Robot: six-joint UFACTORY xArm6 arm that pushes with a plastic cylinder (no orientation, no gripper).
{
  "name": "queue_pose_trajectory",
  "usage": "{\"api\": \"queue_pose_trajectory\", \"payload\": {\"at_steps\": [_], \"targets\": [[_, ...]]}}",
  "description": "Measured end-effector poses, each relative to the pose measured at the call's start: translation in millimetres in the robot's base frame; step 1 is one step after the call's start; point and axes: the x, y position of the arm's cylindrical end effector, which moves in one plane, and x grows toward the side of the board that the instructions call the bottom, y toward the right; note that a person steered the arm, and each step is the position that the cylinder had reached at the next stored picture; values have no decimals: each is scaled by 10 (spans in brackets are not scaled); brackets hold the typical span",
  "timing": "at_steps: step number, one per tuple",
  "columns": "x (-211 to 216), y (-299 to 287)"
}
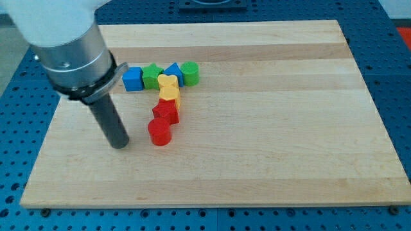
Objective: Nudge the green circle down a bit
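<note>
The green circle [190,73] is a short green cylinder at the right end of a row of blocks near the view's top. The row runs blue cube [132,79], green star [151,76], blue triangle [173,71], green circle. A yellow heart [167,85] sits just below the row, touching it. Below that come a yellow block [174,101], a red star [166,113] and a red cylinder [159,133] in a column. My tip [119,145] rests on the board to the left of the red cylinder, well down and left of the green circle.
The wooden board [270,128] lies on a blue perforated table [398,77]. The arm's grey body [70,45] fills the view's top left and hangs over the board's left part.
</note>
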Motion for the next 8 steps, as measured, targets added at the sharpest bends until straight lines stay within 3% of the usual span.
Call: {"api": "queue_pose_trajectory", "payload": {"at_steps": [1,4,5,6,7,8], "targets": [[-23,259],[100,169],[310,657],[446,1640],[-230,2488],[-1721,2935]]}}
